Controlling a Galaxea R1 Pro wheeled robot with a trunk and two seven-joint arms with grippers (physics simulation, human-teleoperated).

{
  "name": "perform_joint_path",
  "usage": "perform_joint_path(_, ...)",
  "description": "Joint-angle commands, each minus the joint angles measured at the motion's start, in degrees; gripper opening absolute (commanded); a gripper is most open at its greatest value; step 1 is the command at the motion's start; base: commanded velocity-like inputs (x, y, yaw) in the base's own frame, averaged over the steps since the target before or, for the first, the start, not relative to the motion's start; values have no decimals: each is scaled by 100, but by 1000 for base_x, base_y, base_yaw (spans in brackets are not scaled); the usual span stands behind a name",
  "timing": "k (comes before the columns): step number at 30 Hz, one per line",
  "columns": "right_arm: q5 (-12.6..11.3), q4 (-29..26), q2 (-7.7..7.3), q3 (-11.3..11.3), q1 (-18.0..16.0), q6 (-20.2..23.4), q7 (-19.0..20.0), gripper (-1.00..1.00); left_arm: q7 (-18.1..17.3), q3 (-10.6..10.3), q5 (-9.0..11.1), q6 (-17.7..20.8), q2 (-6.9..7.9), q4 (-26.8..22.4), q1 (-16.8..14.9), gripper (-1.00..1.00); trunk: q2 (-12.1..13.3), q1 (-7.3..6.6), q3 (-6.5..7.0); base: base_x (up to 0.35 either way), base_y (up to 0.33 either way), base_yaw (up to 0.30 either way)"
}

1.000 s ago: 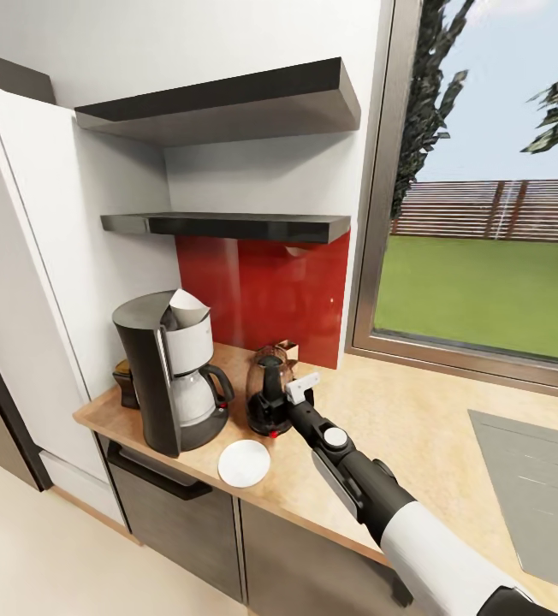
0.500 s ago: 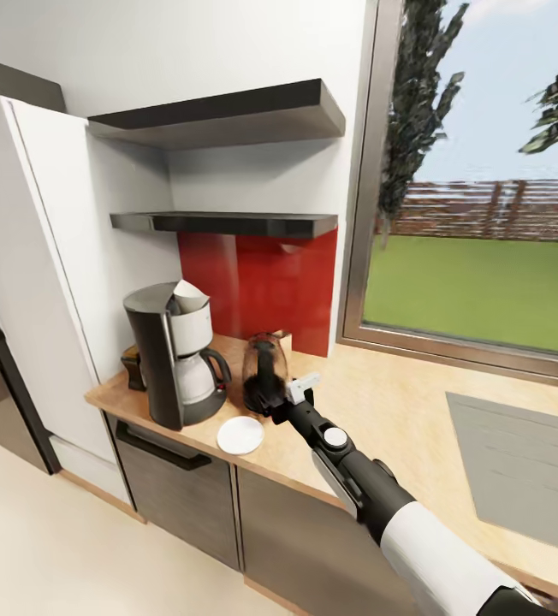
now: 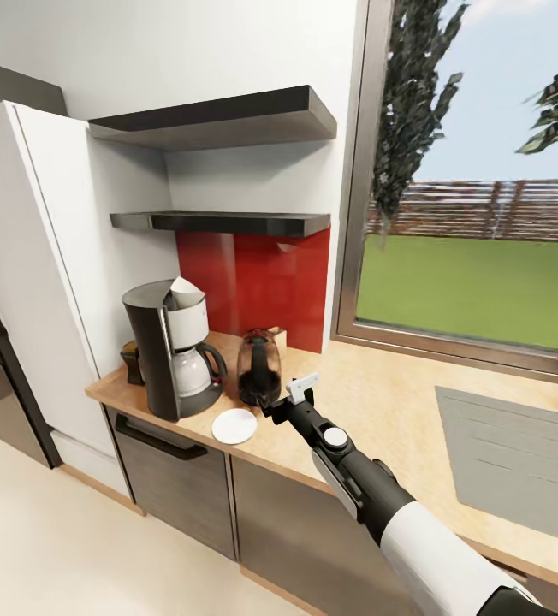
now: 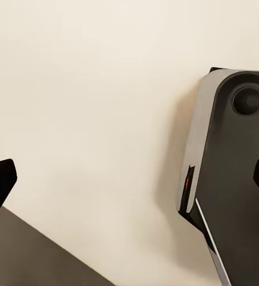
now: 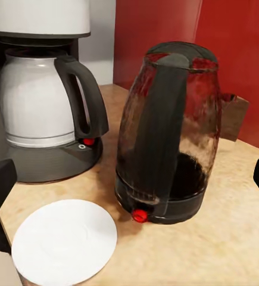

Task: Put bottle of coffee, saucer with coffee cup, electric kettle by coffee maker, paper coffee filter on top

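A home kitchen: a wooden counter [image 3: 382, 411] over grey cabinets [image 3: 185, 496], a coffee maker [image 3: 169, 346] and kettle [image 3: 258, 370], a red splashback [image 3: 253, 282], a garden window [image 3: 476, 214].

No readable text, label, brand or number appears on anything here.

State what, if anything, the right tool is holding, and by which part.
Nothing. The right tool is open and empty, just short of the electric kettle without touching it.
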Motion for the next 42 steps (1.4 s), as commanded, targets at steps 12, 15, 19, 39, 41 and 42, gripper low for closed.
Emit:
perform_joint_path(12, -70, -39, -1, 16, -3, -18, 16, 100, 1, 56, -52, -21, -2, -13, -10, 100, -3, 2, 0, -160, -103, 0)
perform_joint_path(15, -74, -79, 2, 19, -3, -14, 16, 100, -3, 50, -54, -21, -2, -19, -111, 100, -3, 2, 0, -282, -122, 0)
perform_joint_path(19, -77, -90, 0, 18, -3, -11, 16, 100, -8, 39, -67, -15, 4, -20, -297, 100, -3, 2, 0, -302, -93, 0)
perform_joint_path(39, -63, 608, 212, 37, -3, -1, 35, 100, -13, 30, -71, -29, -37, -337, -1048, 100, -3, 2, 0, -60, -12, 0)
perform_joint_path(41, -61, 930, 291, 41, -3, -1, 43, 100, -15, 28, -69, -31, -57, -380, -1056, 100, -3, 2, 0, 0, 0, 0)
perform_joint_path(42, -62, 1109, 340, 42, -3, -1, 46, 100, -17, 29, -69, -34, -64, -393, -1060, 100, -3, 2, 0, 0, 0, 0)
